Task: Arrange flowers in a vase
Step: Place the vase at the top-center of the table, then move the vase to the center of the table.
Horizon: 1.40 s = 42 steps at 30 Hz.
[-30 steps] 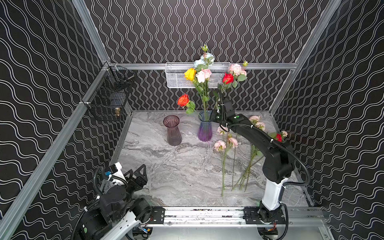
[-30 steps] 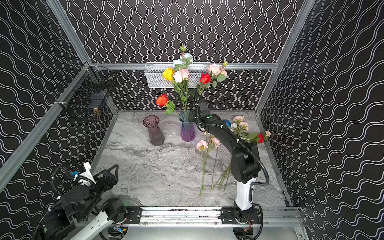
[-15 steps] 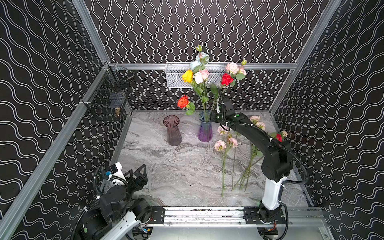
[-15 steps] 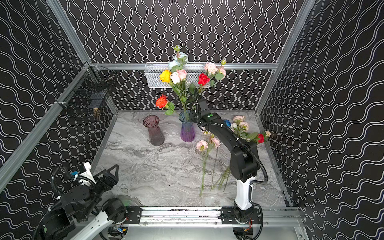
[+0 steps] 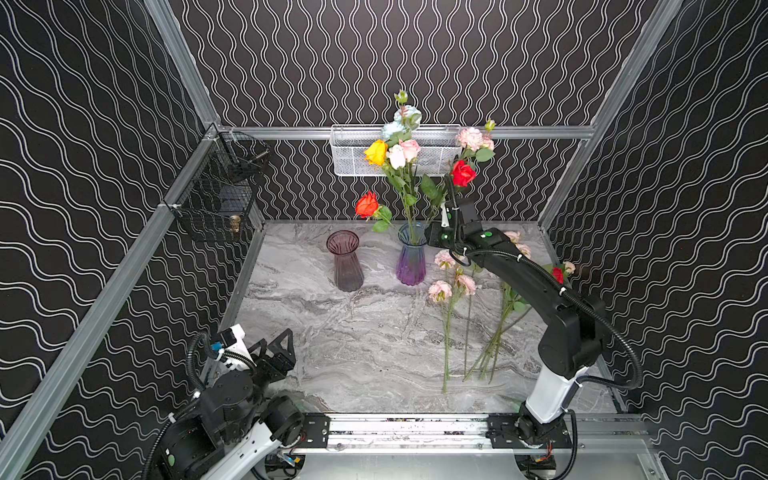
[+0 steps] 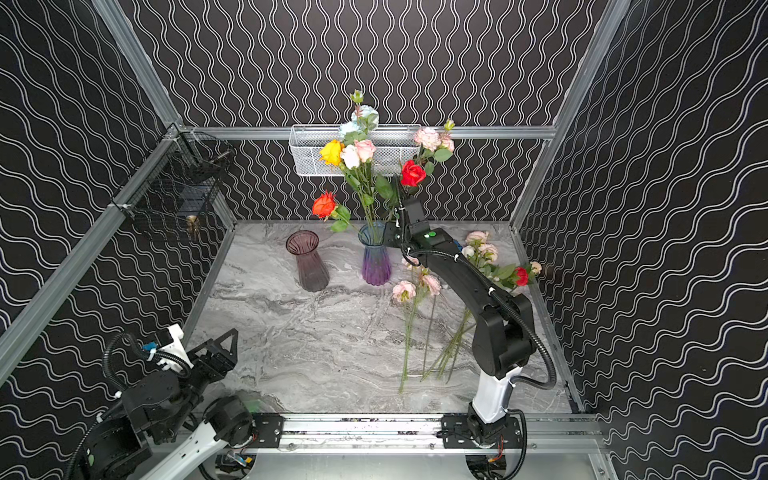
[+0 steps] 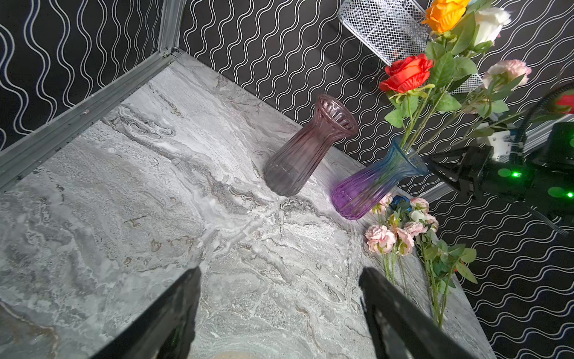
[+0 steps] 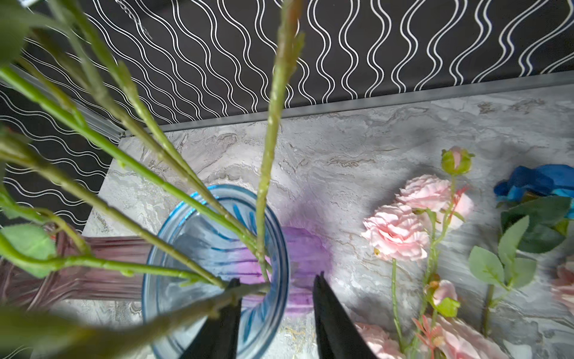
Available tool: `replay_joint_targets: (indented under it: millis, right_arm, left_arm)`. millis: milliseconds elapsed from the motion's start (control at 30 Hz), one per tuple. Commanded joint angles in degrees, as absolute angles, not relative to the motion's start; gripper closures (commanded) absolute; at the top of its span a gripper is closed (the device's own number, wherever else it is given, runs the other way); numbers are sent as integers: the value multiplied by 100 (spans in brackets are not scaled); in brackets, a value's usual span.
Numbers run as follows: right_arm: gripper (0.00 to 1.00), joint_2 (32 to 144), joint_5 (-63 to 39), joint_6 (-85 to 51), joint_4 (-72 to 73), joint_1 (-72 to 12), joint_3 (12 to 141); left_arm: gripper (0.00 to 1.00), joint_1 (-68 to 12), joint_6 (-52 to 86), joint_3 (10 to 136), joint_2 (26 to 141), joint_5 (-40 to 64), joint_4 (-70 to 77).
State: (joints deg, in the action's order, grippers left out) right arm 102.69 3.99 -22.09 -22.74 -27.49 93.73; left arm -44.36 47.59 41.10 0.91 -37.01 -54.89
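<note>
Hovering parted and empty at the rim of the blue-purple vase (image 5: 410, 261), the right jaws are sitting beside the standing stems (image 5: 409, 199); the loose flowers (image 5: 439, 291) are lying on the desk (image 5: 353, 345) below the right arm, stems pointing back toward its base, far from the spread left jaws.

Blue-to-purple vase (image 5: 410, 262), mauve vase (image 5: 347, 264), grey marble-veined worktop (image 5: 353, 332), black walls (image 5: 374, 62) with white wavy lines, flowers (image 5: 376, 153) red, yellow, pink, white.

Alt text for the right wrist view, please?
The right gripper, jaws apart, hovers at the rim of a blue-purple vase filled with green stems. Pink blooms and a blue bloom lie on the marble table beside it.
</note>
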Motion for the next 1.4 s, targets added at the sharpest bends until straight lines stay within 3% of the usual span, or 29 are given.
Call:
replay_joint_targets:
  millis: [0, 233, 467, 567, 733, 933, 1100, 1367]
  right_arm:
    - [59, 9940, 486, -2347, -2079, -2781, 9140]
    - [58, 8663, 1598, -2318, -1469, -3546, 7994]
    - [57, 8317, 2778, -2387, -1404, -4718, 7904]
    - [56, 8246, 2481, -2559, -1094, -4839, 7813]
    - [40, 8951, 2394, -2458, -1128, -5341, 8490]
    - [31, 10283, 2041, -2395, -1523, -5476, 9861]
    - [31, 11280, 2104, -2489, -2254, -5452, 11177]
    - [36, 11910, 1777, -2804, -2439, -5154, 11629]
  left_arm:
    - [16, -4431, 4676, 4102, 79, -3733, -5335]
    - [16, -4430, 4684, 4066, 88, -3721, -5301]
    - [16, -4430, 4710, 4097, 118, -3739, -5359]
    - [16, -4430, 4736, 4103, 81, -3753, -5370]
    - [16, -4431, 4711, 4087, 80, -3709, -5335]
    - [16, -4434, 4762, 4165, 81, -3779, -5439]
    - [16, -4431, 4741, 4160, 83, -3764, -5432]
    - [16, -4434, 4722, 4163, 81, -3736, -5414]
